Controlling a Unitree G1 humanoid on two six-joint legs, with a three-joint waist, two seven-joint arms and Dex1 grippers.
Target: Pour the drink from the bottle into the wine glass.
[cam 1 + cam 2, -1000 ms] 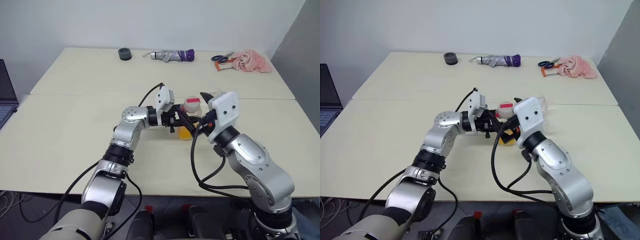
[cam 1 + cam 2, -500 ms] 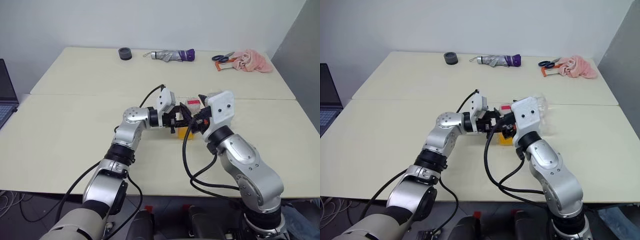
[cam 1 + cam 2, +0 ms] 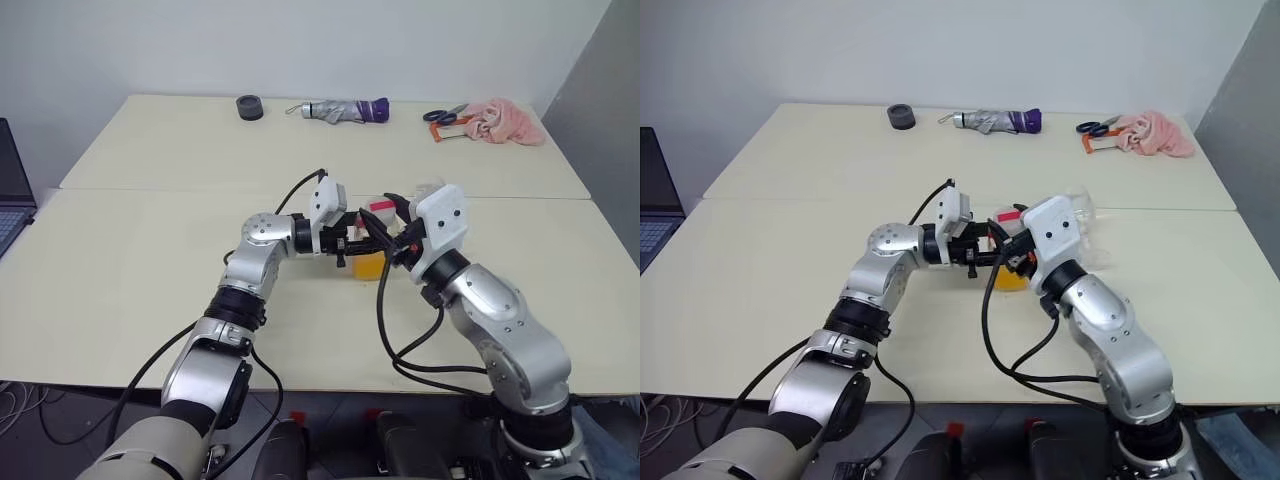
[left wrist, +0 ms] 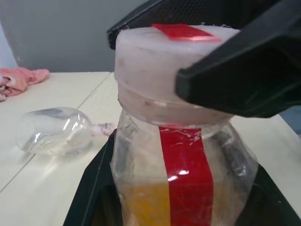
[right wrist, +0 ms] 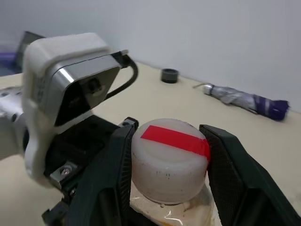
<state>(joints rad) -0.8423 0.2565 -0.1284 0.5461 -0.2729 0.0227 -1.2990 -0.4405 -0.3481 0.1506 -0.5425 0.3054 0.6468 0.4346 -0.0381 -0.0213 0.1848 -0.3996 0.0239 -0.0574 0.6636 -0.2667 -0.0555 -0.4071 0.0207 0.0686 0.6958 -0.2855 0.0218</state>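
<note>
Left eye view is showing the bottle point(image 3: 372, 240) held upright in the air above the middle of the pale surface point(image 3: 140, 250), and everything else is placed here from that bottle. Far behind it, along the back edge, are lying a dark round object point(image 3: 249, 107), a folded grey and purple umbrella point(image 3: 345, 109), scissors point(image 3: 443, 115) and a pink cloth point(image 3: 505, 122). A laptop point(image 3: 12, 190) is sitting well off to the bottle's left. The wine glass point(image 4: 55, 136) is lying on its side just behind and to the right of the bottle, mostly hidden behind the right arm in the eye views.

The left wrist view is revealing that tipped glass clearly, bowl empty. The right wrist view is looking down on the cap point(image 5: 169, 157), which the eye views are barely showing.

The left end effector point(image 3: 352, 243) is reaching in level from the left, clamped on the bottle's body. The right end effector point(image 5: 167, 165) is sitting with its two fingers on either side of the cap, pressing against it.

The bottle is clear with squarish sides, a red stripe running up it and across the white cap. The drink point(image 4: 143, 202) is filling only its lower part, orange-yellow.
</note>
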